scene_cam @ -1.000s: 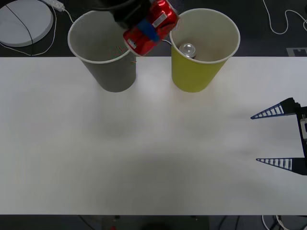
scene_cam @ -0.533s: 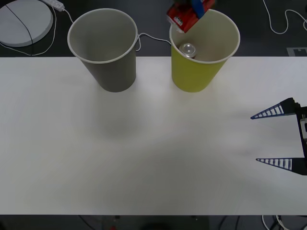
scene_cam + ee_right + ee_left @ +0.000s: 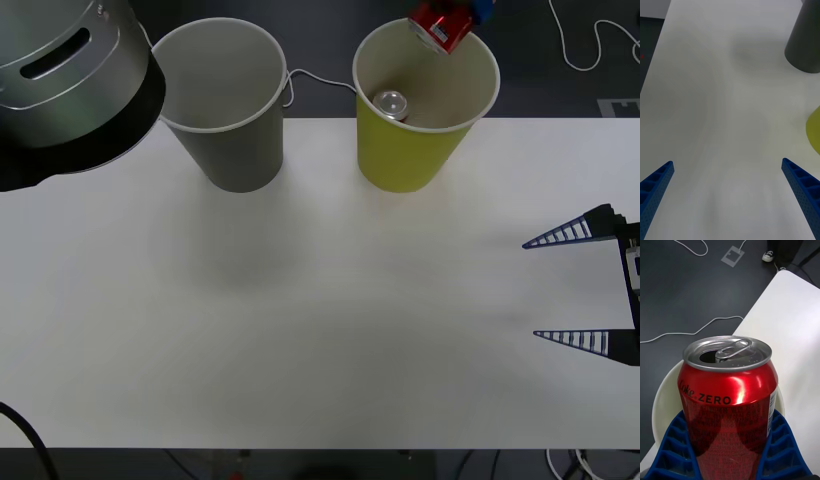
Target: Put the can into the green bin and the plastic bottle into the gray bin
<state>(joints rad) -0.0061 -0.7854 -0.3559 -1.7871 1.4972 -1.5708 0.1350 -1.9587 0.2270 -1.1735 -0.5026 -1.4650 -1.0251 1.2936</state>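
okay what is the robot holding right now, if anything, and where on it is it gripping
The left gripper holds the red can, its blue fingers clamped on opposite sides of the can's lower body. The right gripper is open and holds nothing.

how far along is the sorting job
Done: nothing for certain; a silver can lies in the green bin. In hand: the left gripper holds the red can above that bin's rim. Left: release it. The gray bin looks empty; the right gripper waits open.
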